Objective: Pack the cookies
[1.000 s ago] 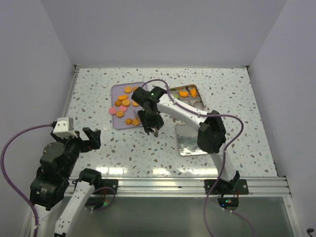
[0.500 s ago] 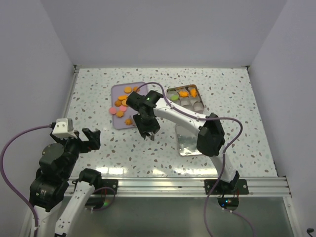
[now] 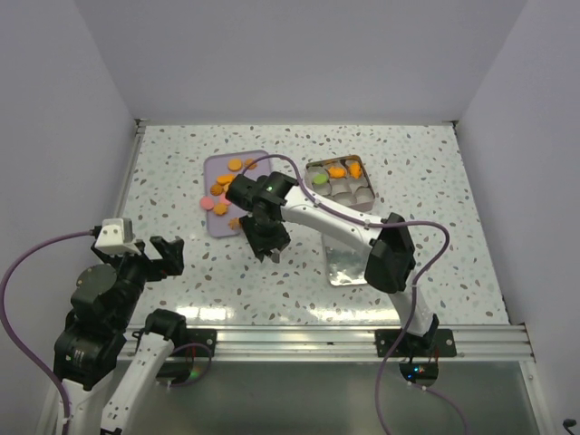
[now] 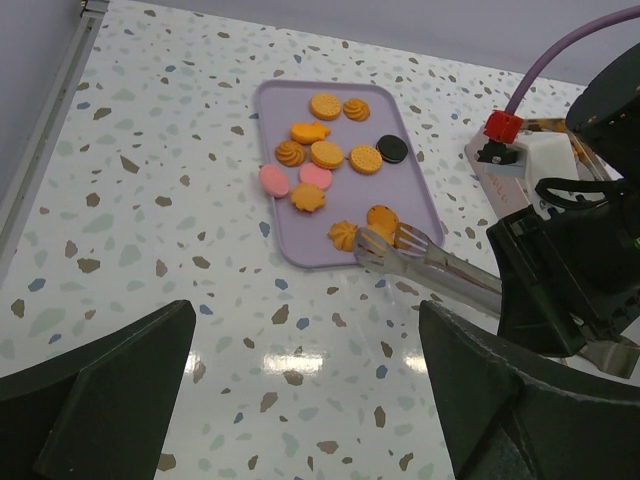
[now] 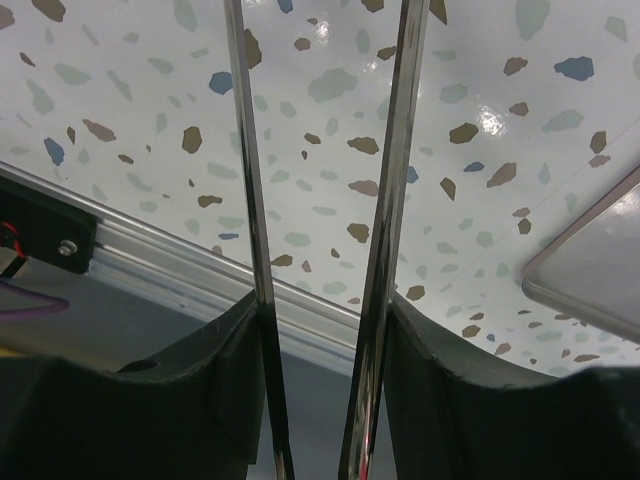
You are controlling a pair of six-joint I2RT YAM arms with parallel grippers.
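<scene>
Several cookies [image 4: 327, 153], mostly orange, with two pink [image 4: 273, 180] and one black [image 4: 392, 148], lie on the lilac tray [image 4: 275, 120]; they also show in the top view [image 3: 227, 186]. The square tin [image 3: 361, 163] holds a few orange cookies [image 3: 337, 171] and a green one [image 3: 319, 179]. My right gripper [image 3: 265, 237] is shut on metal tongs [image 4: 425, 257], whose tips rest at two orange cookies [image 4: 381, 216] at the tray's near right corner. The tong blades [image 5: 245, 200] run between its fingers [image 5: 325, 330]. My left gripper [image 4: 300, 400] is open and empty over the near left table.
The tin's lid [image 3: 349, 258] lies flat on the table right of my right gripper, and also shows in the right wrist view [image 5: 600, 260]. A metal rail [image 3: 362, 337] runs along the table's near edge. Walls close in the left, back and right.
My right gripper has moved left and a little nearer with the tongs, bringing their tips to the tray's near right corner. The left arm has not moved.
</scene>
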